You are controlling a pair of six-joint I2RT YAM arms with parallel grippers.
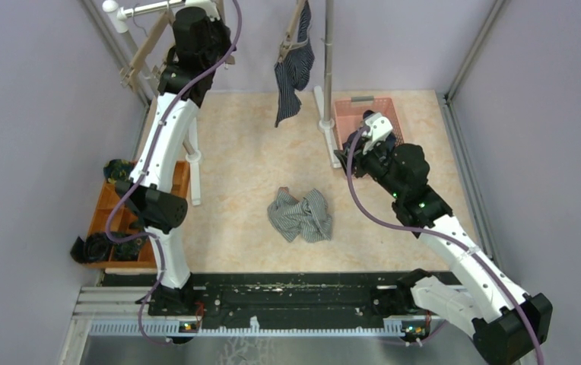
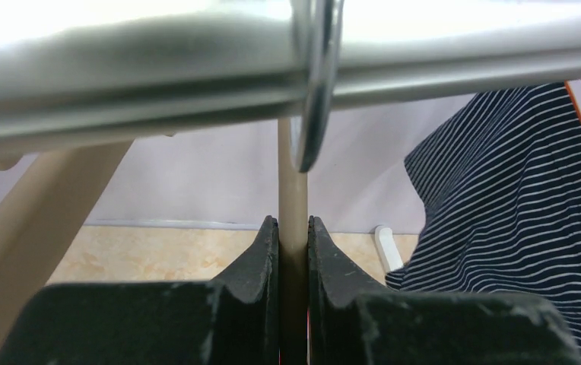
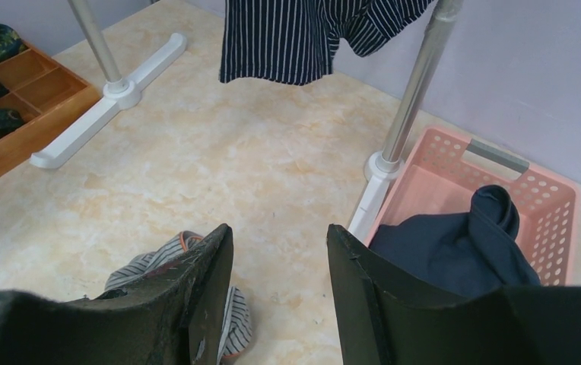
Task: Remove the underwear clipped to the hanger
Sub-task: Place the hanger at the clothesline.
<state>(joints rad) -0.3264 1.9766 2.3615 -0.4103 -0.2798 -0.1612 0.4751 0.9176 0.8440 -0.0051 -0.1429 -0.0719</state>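
Observation:
The dark-blue pinstriped underwear (image 1: 293, 68) hangs from a wooden hanger (image 1: 296, 26) on the rail; it also shows in the left wrist view (image 2: 515, 228) and the right wrist view (image 3: 295, 38). The grey-white striped underwear (image 1: 300, 215) lies crumpled on the table. The plain navy underwear (image 3: 455, 251) lies in the pink basket (image 3: 554, 220). The black pair is out of view. My left gripper (image 2: 293, 228) is raised at the rail and shut on the beige stem of a second wooden hanger (image 2: 293, 182). My right gripper (image 3: 280, 236) is open and empty, high over the edge of the basket.
A metal rail (image 2: 196, 68) carries the hanger hook (image 2: 314, 76). The rack's poles and white feet (image 3: 105, 99) stand on the table. A wooden tray (image 1: 109, 213) with dark rolled bundles sits at the left edge. Walls enclose three sides.

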